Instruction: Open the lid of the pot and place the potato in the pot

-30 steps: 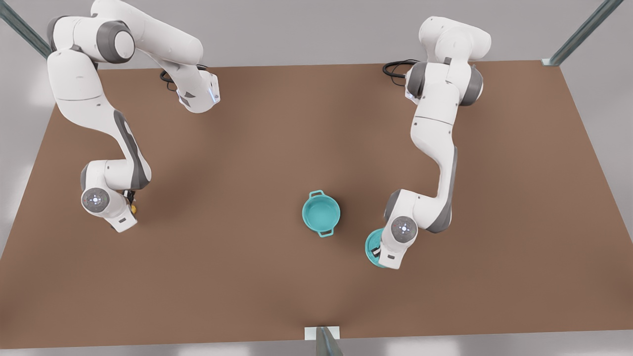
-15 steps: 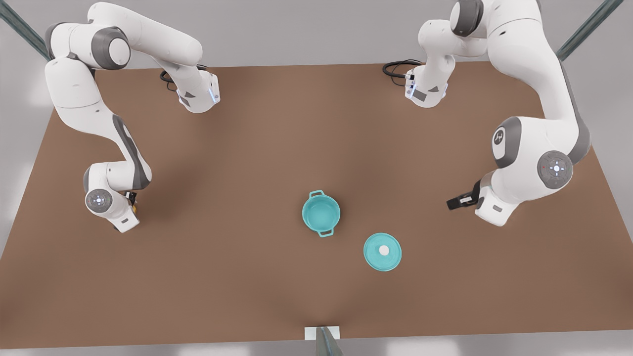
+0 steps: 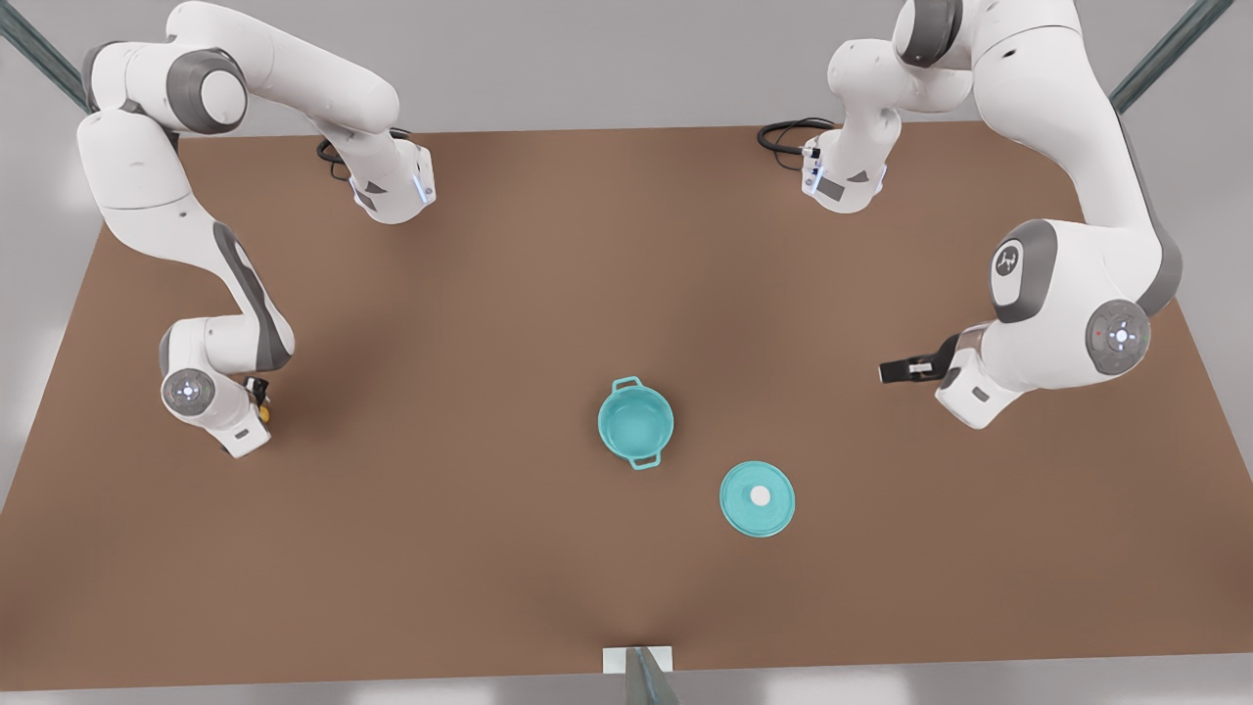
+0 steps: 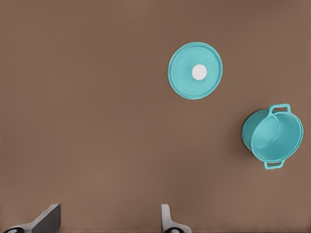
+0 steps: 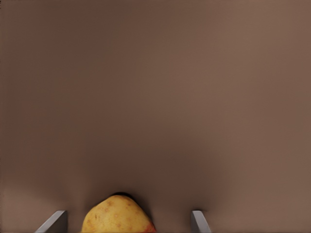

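Lid step done, potato not yet in the pot.

The pot lid (image 3: pixel 757 498) lay flat on the bench (image 3: pixel 489 568), knob up, just beside the pot (image 3: pixel 636 422) but apart from it; the pot stood open with nothing visible inside. The left hand (image 3: pixel 899 371) hung released and carrying nothing, well apart from the lid, at the front view's right; I'd call that arm waiting. The right hand (image 3: pixel 260 399) sat low at the front view's left, far from the pot, fingers (image 5: pixel 55 222) spread either side of the potato (image 5: pixel 116 215). They looked apart from it, so not gripped yet. Left to do, as I judge it: close on the potato, carry it across, drop it in.
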Robot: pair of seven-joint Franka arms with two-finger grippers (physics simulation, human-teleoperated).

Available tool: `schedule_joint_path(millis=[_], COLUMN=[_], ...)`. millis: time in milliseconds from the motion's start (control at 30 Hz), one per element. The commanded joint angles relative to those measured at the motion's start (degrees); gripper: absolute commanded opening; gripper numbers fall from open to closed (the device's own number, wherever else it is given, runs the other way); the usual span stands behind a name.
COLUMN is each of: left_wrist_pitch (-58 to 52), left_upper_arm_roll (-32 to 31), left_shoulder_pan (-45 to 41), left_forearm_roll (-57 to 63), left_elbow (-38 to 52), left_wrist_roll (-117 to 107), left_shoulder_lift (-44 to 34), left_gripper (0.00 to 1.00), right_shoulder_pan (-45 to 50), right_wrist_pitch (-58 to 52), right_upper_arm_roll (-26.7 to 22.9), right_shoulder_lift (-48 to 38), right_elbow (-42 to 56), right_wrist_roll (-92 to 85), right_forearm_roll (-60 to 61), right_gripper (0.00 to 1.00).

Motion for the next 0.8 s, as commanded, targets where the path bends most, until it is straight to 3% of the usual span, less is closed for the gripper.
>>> schedule_joint_path(millis=[0, 100, 267, 367, 767], left_wrist_pitch=[-1.03, -1.12, -1.12, -1.12, -1.12], left_upper_arm_roll=[-0.01, -0.01, -0.01, -0.1, -0.18], left_shoulder_pan=[0.03, -0.05, -0.05, -0.14, -0.4], left_forearm_roll=[-0.11, -0.02, -0.02, 0.06, 0.15], left_elbow=[0.03, 0.03, 0.03, 0.03, 0.03], left_wrist_roll=[7.41, 7.32, 7.24, 6.97, 6.8], left_shoulder_lift=[-0.07, -0.07, -0.07, 0.02, 0.11], left_gripper=[1.0, 1.0, 1.0, 1.0, 1.0], right_shoulder_pan=[-1.08, -1.17, -1.17, -1.17, -1.17], right_wrist_pitch=[-0.01, -0.01, 0.08, 0.08, -0.8], right_upper_arm_roll=[0.89, 1.33, 1.5, 1.5, 3.0], right_shoulder_lift=[-0.56, -1.09, -0.91, -0.91, -4.87], right_elbow=[-0.79, -1.23, -1.14, -1.14, -1.84], right_wrist_roll=[0.75, 0.84, 1.72, 1.9, 1.54], right_forearm_roll=[-0.05, -0.05, -0.14, -0.14, 0.12], right_gripper=[0.96, 0.93, 0.75, 0.59, 0.55])
